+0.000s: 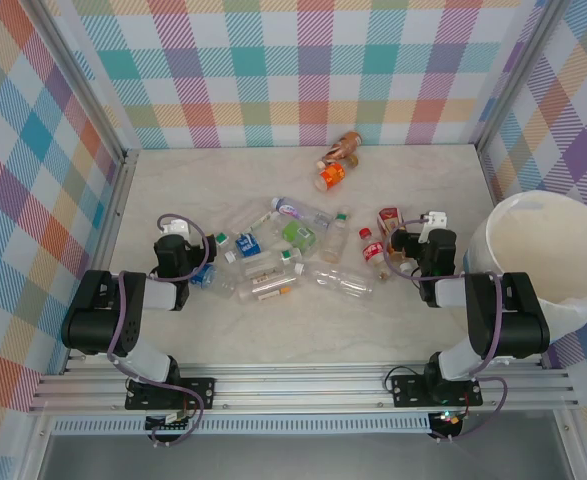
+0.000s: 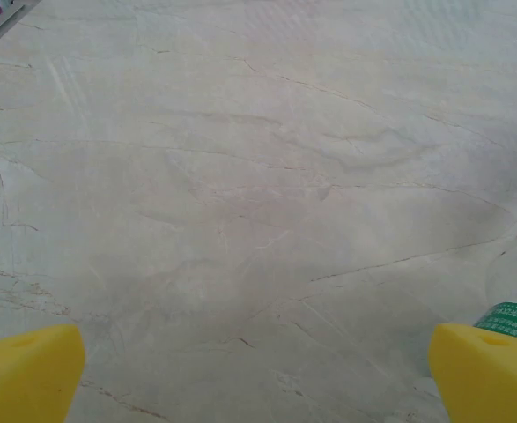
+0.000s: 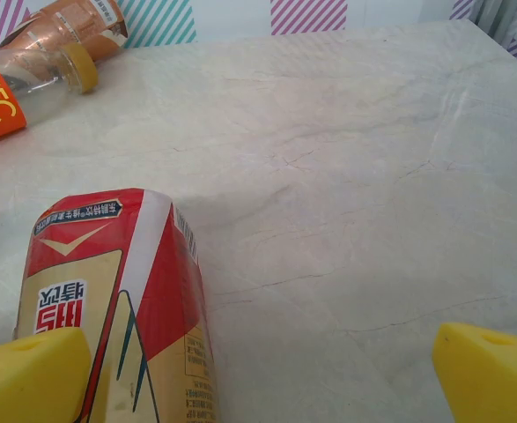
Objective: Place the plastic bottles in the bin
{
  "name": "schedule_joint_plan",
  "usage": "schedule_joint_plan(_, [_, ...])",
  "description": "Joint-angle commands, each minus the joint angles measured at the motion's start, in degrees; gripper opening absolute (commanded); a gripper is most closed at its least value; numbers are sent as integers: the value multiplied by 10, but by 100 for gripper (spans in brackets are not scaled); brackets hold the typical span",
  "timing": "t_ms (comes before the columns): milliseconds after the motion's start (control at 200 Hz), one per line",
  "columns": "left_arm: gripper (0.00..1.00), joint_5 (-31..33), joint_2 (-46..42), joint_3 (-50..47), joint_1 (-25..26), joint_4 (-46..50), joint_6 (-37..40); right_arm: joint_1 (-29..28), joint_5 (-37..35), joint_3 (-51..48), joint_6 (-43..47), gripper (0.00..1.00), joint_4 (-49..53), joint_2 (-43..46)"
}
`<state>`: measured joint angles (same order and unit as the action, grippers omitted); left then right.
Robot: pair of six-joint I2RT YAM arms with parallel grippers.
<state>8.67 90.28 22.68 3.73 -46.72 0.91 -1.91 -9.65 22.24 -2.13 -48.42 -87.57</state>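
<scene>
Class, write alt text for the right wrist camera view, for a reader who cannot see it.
A red-and-gold labelled container lies on the pale marbled table, close to the open right gripper. Farther back, an orange-labelled bottle and a brown bottle lie together near the wall.

Pale cream marble-veined table [image 1: 423, 320]; pastel plaid walls [image 1: 303, 70]; large round cream-white plastic bin [image 1: 553, 240]; clear plastic bottle with orange label [image 3: 3, 101]; red, white and gold labelled bottle [image 3: 117, 300]; yellow fingertips [image 2: 29, 374] of left gripper [image 2: 258, 377].
</scene>
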Motion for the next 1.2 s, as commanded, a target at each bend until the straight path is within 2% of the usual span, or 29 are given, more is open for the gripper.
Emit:
schedule_joint_plan(0, [100,6,-6,4,6,-16,-4,-2,-1,-3,-4,100,-20,-4])
schedule_joint_plan(105, [100,6,-6,4,5,-16,-5,-2,16,1,2,100,-16,-4])
schedule_joint_plan(885, [100,0,-8,4,5,-17,-1,-1,19,0,2,100,-16,-3])
schedule_joint_plan(980, [100,-44,-38,16,7,33,19,0,25,5,5,100,3,13])
schedule_joint_plan(1085, [100,-30,-88,45,10,131,12,-2,46,21,15,100,66,55])
schedule_joint_plan(1195, [100,-2,-127,48,15,162,2,-2,79,48,24,100,159,94])
